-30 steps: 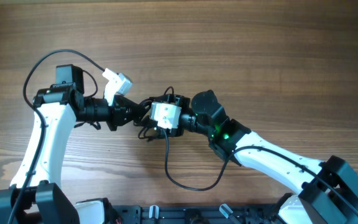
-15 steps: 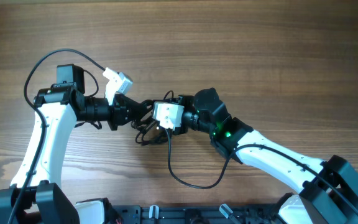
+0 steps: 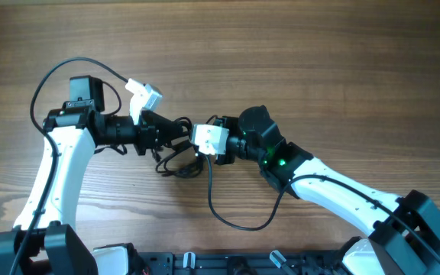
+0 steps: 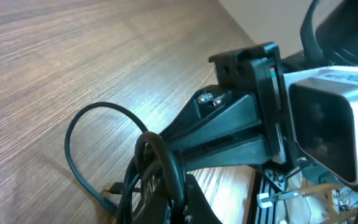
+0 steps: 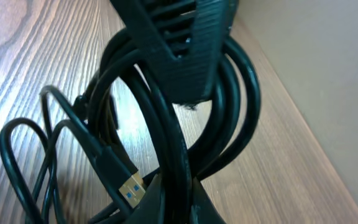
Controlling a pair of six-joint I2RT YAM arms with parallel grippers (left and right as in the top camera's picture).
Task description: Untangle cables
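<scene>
Since a second ago the right gripper (image 3: 195, 138) has closed from roughly half open to clenched, and it now grasps the thin black flexible cables (image 3: 176, 162) where they bunch between the two arms. The left gripper (image 3: 180, 127) was already clamped on the same bunch and remains so; it has barely moved, still pointing right. The white camera block on the right wrist has moved a little right and up, and the loose loops have spread further left beneath the left gripper. The cables hang above the middle of the brown wood-grain worktop (image 3: 296, 46), directly below the meeting point of the grippers. Seen from overhead, the bundle's long axis runs left to right, with its loops drooping toward the near edge (the individual strands cannot be told apart there). In the right wrist view several coils (image 5: 166, 124) wrap around a ribbed black finger, and a gold-tipped plug (image 5: 131, 190) points down and to the right.
</scene>
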